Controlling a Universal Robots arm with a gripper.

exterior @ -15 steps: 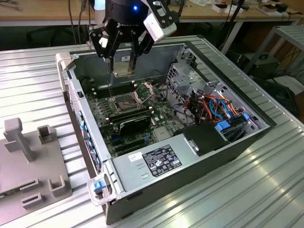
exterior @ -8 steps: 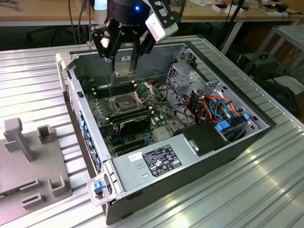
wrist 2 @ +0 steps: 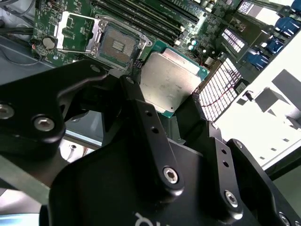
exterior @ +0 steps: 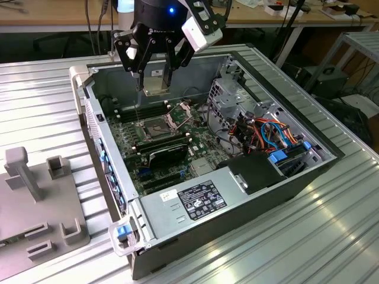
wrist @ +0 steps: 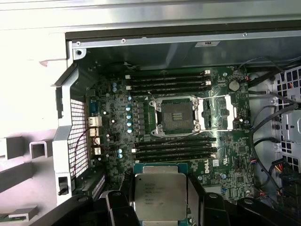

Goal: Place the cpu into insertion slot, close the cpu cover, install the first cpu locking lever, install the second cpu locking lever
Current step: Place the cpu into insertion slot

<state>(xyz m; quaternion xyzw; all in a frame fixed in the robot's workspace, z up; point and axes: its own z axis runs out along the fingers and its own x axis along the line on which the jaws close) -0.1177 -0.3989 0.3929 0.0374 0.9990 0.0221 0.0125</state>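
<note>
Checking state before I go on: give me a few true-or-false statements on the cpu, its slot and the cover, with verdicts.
1. The gripper grips the cpu. True.
2. The cpu sits in the insertion slot. False: the slot is empty, and the cpu is in the gripper, clear of it.
3. The cpu cover is shut over the slot. False: it lies swung open beside the slot.
4. Long black memory slots run along two opposite sides of the insertion slot. True.

Silvery-tan cpu (wrist: pixel 160 195), green board (wrist: pixel 109 123), dark insertion slot (wrist: pixel 177 116)
</note>
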